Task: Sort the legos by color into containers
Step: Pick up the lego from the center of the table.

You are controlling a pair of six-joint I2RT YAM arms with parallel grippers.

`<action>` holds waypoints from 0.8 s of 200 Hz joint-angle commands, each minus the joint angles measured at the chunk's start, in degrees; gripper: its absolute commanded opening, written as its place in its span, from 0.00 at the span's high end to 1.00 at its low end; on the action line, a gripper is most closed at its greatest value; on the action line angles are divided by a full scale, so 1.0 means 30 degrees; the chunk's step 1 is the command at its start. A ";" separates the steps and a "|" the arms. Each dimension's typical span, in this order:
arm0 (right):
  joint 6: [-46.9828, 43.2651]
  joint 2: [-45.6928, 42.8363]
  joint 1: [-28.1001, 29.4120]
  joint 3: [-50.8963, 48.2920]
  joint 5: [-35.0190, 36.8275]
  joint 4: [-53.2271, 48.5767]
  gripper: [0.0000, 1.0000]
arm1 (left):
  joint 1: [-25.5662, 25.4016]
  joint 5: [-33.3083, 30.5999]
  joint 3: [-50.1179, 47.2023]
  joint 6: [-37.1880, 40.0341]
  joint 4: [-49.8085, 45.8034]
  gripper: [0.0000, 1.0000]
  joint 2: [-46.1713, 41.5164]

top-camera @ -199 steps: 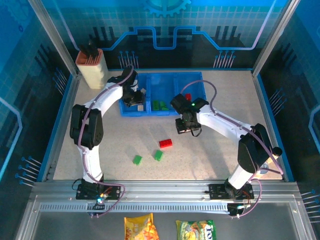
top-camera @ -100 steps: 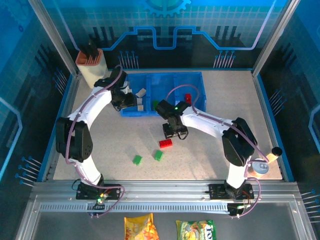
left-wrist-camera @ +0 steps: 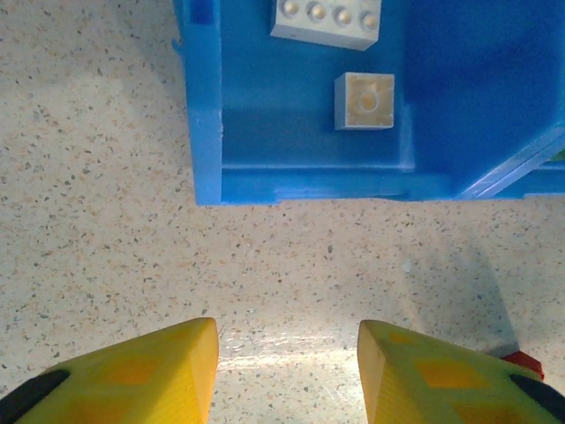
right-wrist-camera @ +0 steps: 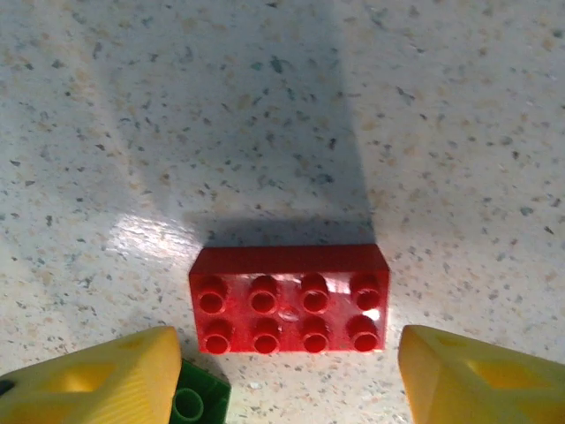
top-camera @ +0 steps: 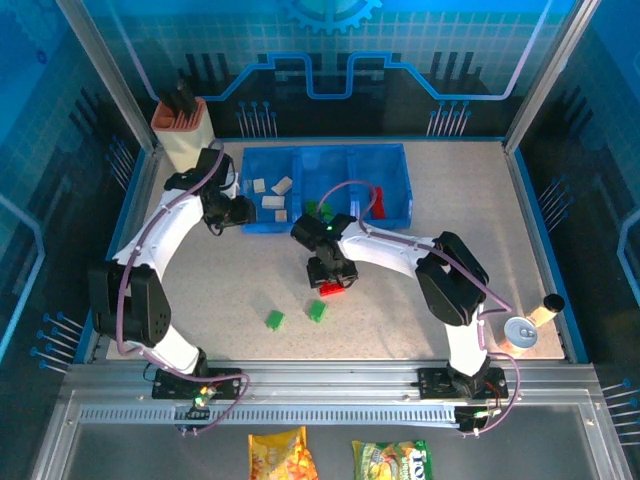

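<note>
Two spread fingers [right-wrist-camera: 97, 375], right claw [top-camera: 328, 276] pointing down — over red lego [right-wrist-camera: 289, 300]

Red brick [right-wrist-camera: 289, 300] lies studs-up outside blue tray [top-camera: 392, 170]; cream bricks [top-camera: 270, 201] rest inside, at left.

At centre frame, the right pincer [top-camera: 330, 276] hangs over a red lego brick [top-camera: 334, 290] on the speckled desk [top-camera: 460, 200]. A green brick [top-camera: 274, 319] and a second green brick [top-camera: 317, 311] lie lower left of it. Above, the blue three-bin tray [top-camera: 398, 216] holds cream, green and red bricks, with the left pincer [top-camera: 238, 212] beside its left edge.
</note>
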 commanded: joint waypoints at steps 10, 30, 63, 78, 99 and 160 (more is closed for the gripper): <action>-0.0041 0.0474 0.0360 0.0574 0.0350 -0.0365 0.25 | 0.0285 -0.0311 -0.0634 0.0636 0.1031 0.54 -0.0714; -0.0302 0.0653 0.0357 0.0447 0.0231 -0.0177 0.20 | 0.0381 -0.0327 -0.0956 0.0815 0.1265 0.54 -0.0826; -0.0206 0.1136 0.0284 0.0483 0.0554 -0.0377 0.17 | 0.0448 -0.0173 -0.1283 0.0901 0.1501 0.55 -0.0827; -0.0105 0.1398 0.0205 0.0420 0.0490 -0.0374 0.17 | 0.0440 -0.0077 -0.1378 0.0898 0.1557 0.55 -0.0802; 0.0091 0.1638 0.0123 0.0305 0.0411 -0.0255 0.18 | 0.0440 -0.0092 -0.1468 0.0891 0.1609 0.55 -0.0824; 0.0783 0.2158 -0.0129 0.0067 0.0028 0.0007 0.26 | 0.0445 -0.0062 -0.1479 0.0895 0.1619 0.55 -0.0662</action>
